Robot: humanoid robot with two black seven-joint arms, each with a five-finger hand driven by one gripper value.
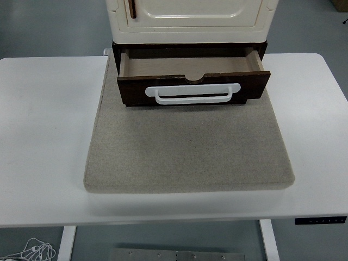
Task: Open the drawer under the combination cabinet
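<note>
Head view: drawer [193, 87] pulled out under cabinet [190, 19], over grey mat [187, 147].

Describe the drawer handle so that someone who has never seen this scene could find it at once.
On the white table lies a grey mat, and at its far end stands a cream cabinet on a dark brown base. The drawer in that base is pulled out, and on its dark front sits the handle: a wide white bar, the only white part on the brown wood.

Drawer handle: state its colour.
White, against the dark brown drawer front; the head view shows the handle clearly.
</note>
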